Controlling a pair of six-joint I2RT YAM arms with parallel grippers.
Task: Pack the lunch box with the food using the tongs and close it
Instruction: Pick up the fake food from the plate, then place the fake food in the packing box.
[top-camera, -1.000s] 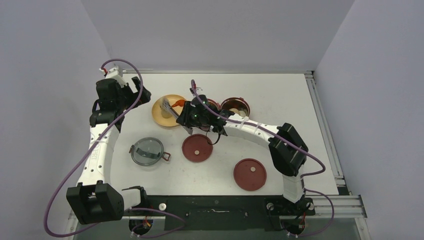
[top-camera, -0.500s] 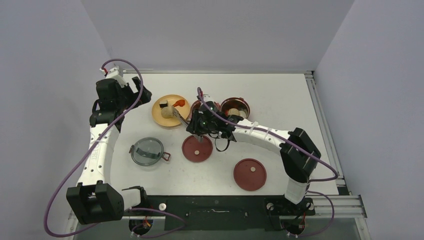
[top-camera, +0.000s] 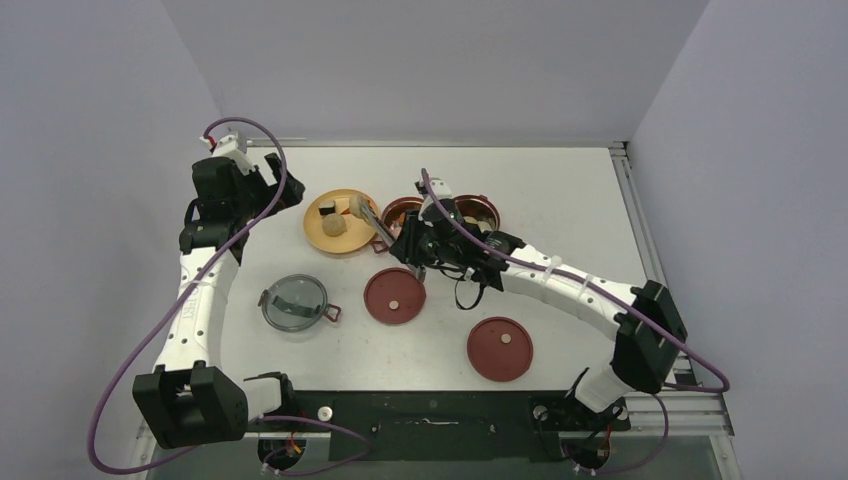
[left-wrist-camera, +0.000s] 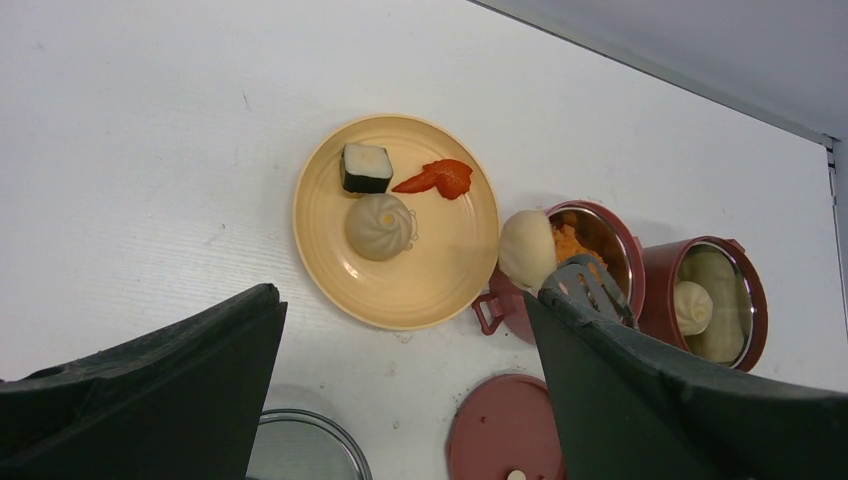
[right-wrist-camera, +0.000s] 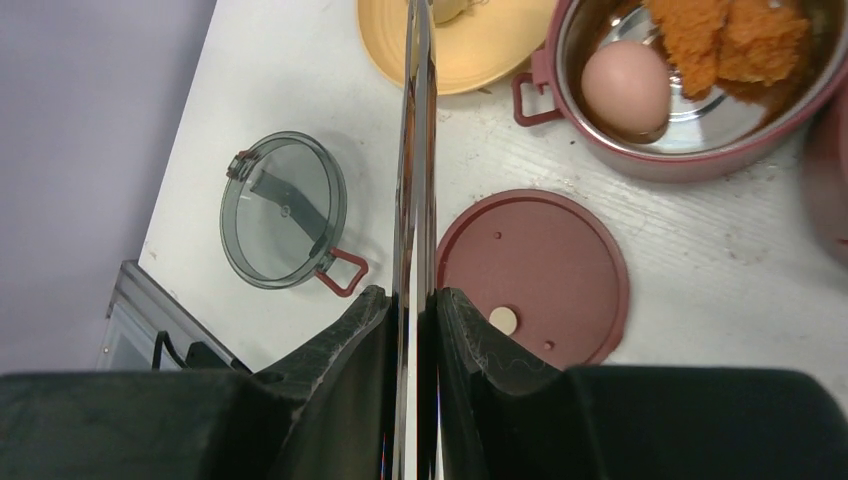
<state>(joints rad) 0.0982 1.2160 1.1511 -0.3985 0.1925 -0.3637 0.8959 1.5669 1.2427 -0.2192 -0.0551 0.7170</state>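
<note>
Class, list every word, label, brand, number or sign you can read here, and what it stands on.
None can be read.
The plate, the lunch box containers, the maroon lids, the grey lid and the tongs show no writing.
Small dark marks on the left arm's white link are too small to read.

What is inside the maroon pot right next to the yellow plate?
A pinkish-tan egg and orange crumbly pieces lie on the pot's shiny steel bottom. Whatever sits under the orange heap is covered, and the frame cuts off the far side.
</note>
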